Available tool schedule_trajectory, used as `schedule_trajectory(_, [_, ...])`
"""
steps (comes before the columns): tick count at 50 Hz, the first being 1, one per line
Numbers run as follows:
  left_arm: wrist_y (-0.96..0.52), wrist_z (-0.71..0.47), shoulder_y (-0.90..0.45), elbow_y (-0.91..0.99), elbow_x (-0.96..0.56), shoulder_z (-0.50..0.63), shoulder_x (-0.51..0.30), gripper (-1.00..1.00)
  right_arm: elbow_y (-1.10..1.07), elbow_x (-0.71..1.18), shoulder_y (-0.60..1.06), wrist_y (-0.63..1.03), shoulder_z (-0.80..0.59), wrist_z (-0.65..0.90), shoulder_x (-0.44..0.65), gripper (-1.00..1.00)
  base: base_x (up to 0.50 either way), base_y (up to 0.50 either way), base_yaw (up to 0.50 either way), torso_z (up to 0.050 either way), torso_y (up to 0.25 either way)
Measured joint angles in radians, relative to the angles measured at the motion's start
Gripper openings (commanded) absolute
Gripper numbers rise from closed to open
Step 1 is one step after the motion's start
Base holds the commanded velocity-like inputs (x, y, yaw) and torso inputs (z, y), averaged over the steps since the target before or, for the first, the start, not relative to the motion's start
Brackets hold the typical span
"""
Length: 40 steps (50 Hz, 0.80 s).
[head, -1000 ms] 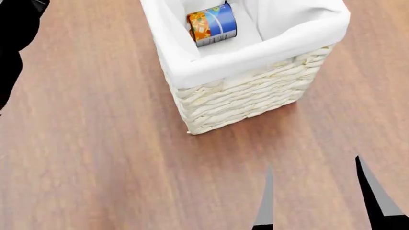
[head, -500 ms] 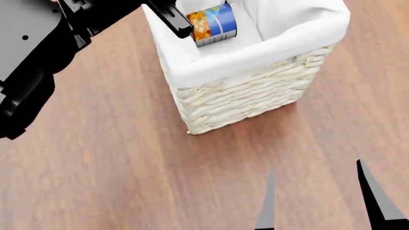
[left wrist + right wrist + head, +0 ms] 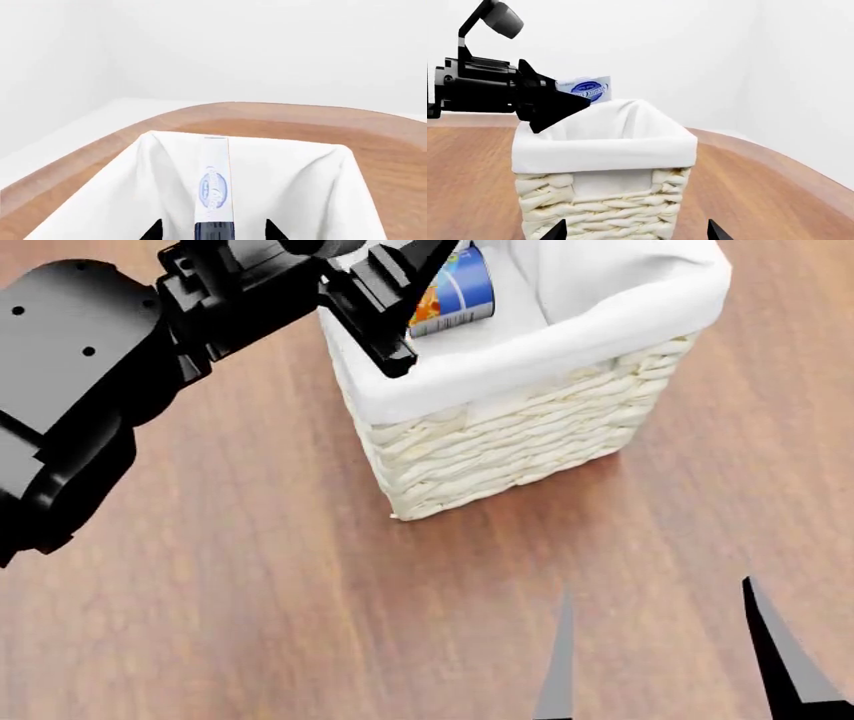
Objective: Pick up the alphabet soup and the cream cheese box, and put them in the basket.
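Observation:
The basket (image 3: 507,440) stands on the wooden table, with the alphabet soup (image 3: 461,285) lying on its side inside. My left gripper (image 3: 400,300) hangs over the basket's near-left rim, open around the cream cheese box (image 3: 213,185). The box is upright and edge-on between the jaws, above the white lining (image 3: 300,190). In the right wrist view the cream cheese box (image 3: 584,89) sticks up behind the left gripper (image 3: 564,112), above the basket (image 3: 607,210). The arm hides the box in the head view. My right gripper (image 3: 661,660) is open and empty, low in front of the basket.
The wooden table (image 3: 240,590) spreads around the basket. Its curved far edge (image 3: 267,106) lies beyond the basket, with white walls behind. The left arm (image 3: 94,390) reaches across the table's left side.
My left arm has swung in from the left and now lets go of the cream cheese box over the basket. The right gripper and the soup can have not moved.

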Motion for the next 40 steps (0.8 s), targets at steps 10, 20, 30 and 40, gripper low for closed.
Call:
schedule_trajectory(10, [-0.035,0.000,-0.004,0.030,-0.038,-0.013,-0.009,1.00,-0.004,-0.005,-0.010,0.005,0.008,0.000,-0.002,1.00,0.00,0.00,0.00,0.000,0.000])
schedule_trajectory(20, [-0.051,-0.013,-0.003,0.049,-0.058,-0.023,-0.014,1.00,-0.014,-0.005,-0.014,0.012,0.016,-0.003,0.003,1.00,0.00,0.00,0.00,0.000,0.000])
schedule_trajectory(30, [0.012,-0.293,0.118,0.261,0.024,-0.064,-0.052,1.00,-0.004,0.000,-0.023,0.008,0.025,-0.010,-0.005,1.00,0.00,0.00,0.00,0.000,0.000])
schedule_trajectory(40, [0.024,-0.554,0.311,0.632,0.074,-0.092,-0.143,1.00,0.011,0.007,-0.031,-0.001,0.033,-0.020,-0.013,1.00,0.00,0.00,0.00,0.000,0.000])
